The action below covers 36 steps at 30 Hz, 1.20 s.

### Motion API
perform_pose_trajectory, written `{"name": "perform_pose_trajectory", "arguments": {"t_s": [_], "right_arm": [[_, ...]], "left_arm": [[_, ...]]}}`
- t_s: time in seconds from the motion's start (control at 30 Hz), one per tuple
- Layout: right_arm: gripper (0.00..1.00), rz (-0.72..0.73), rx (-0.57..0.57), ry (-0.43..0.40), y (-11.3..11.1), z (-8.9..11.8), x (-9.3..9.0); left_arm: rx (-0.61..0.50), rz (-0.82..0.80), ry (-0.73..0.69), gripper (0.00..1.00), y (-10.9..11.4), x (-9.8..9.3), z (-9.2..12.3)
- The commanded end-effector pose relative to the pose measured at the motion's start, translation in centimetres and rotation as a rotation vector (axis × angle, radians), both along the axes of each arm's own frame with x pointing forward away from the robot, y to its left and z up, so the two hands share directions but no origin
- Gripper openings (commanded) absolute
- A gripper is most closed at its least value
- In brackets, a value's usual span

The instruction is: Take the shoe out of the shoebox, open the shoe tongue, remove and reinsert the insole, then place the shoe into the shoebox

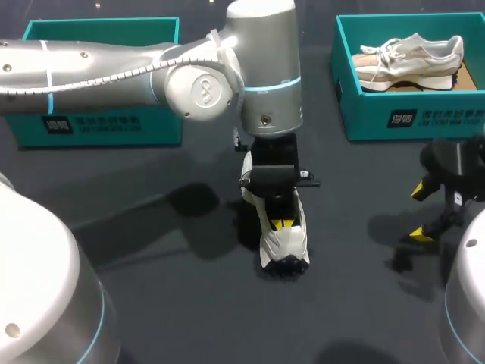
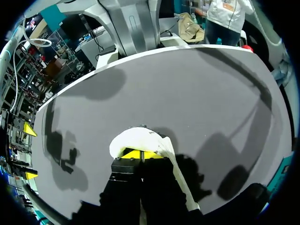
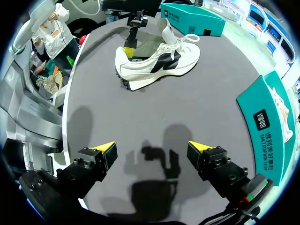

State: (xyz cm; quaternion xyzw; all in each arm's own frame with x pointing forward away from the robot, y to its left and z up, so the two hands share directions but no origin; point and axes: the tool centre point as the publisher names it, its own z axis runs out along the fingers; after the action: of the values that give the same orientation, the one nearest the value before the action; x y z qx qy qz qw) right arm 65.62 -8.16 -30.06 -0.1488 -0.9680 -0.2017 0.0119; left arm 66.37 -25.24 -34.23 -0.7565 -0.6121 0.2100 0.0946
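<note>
The white shoe (image 1: 286,246) with a black side mark stands on its sole mid-table, heel toward me; in the right wrist view the shoe (image 3: 164,63) lies well ahead of my right gripper. My left gripper (image 1: 282,224) points down into the shoe's opening near the heel. In the left wrist view its tips (image 2: 139,153) are shut, with the white heel (image 2: 136,138) just ahead. A grey-green insole (image 3: 146,47) tilts up out of the opening, and the left gripper (image 3: 129,47) appears shut on its heel end. My right gripper (image 1: 419,212) hangs open and empty at the right (image 3: 152,147).
A teal shoebox (image 1: 409,117) at the back right holds a second pale shoe (image 1: 409,57). Another teal shoebox (image 1: 98,125) stands at the back left, partly behind my left arm. Bare dark tabletop lies between the shoe and my right gripper.
</note>
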Motion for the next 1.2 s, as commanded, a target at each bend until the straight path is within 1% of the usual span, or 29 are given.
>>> {"name": "perform_pose_trajectory", "arguments": {"t_s": [0.03,0.2,0.37,0.43,0.57,0.67,0.73,0.87,1.0,1.1,1.2], "right_arm": [[1.00,-0.002,-0.003,-0.002,0.0,0.0,-0.2],[1.00,-0.002,-0.003,-0.002,0.0,0.0,-0.2],[1.00,-0.002,-0.003,-0.002,0.0,0.0,-0.2],[1.00,-0.002,-0.003,-0.002,0.0,0.0,-0.2],[1.00,-0.002,-0.003,-0.002,0.0,0.0,-0.2],[1.00,-0.002,-0.003,-0.002,0.0,0.0,-0.2],[1.00,-0.002,-0.003,-0.002,0.0,0.0,-0.2],[1.00,-0.002,-0.003,-0.002,0.0,0.0,-0.2],[1.00,-0.002,-0.003,-0.002,0.0,0.0,-0.2],[1.00,-0.002,-0.003,-0.002,0.0,0.0,-0.2],[1.00,-0.002,-0.003,-0.002,0.0,0.0,-0.2]], "left_arm": [[0.033,-0.003,-0.012,0.00,-1.0,-0.6,-1.8],[0.073,0.013,-0.034,0.00,-0.2,-0.4,-3.5],[0.109,0.069,-0.086,0.00,0.7,1.0,-5.2],[0.099,0.082,-0.085,0.00,1.0,1.4,-4.9],[0.043,0.100,-0.104,0.00,1.1,1.9,-3.0],[0.015,0.086,-0.109,0.00,0.5,1.4,-2.1],[0.012,0.069,-0.107,0.00,0.0,0.5,-2.0],[0.021,0.038,-0.105,0.00,-1.0,-0.8,-2.9],[0.046,0.028,-0.135,0.00,-1.4,-1.6,-4.5],[0.073,0.050,-0.140,0.00,-1.2,-0.9,-5.9],[0.106,0.091,-0.164,0.00,-0.8,0.3,-7.0]]}}
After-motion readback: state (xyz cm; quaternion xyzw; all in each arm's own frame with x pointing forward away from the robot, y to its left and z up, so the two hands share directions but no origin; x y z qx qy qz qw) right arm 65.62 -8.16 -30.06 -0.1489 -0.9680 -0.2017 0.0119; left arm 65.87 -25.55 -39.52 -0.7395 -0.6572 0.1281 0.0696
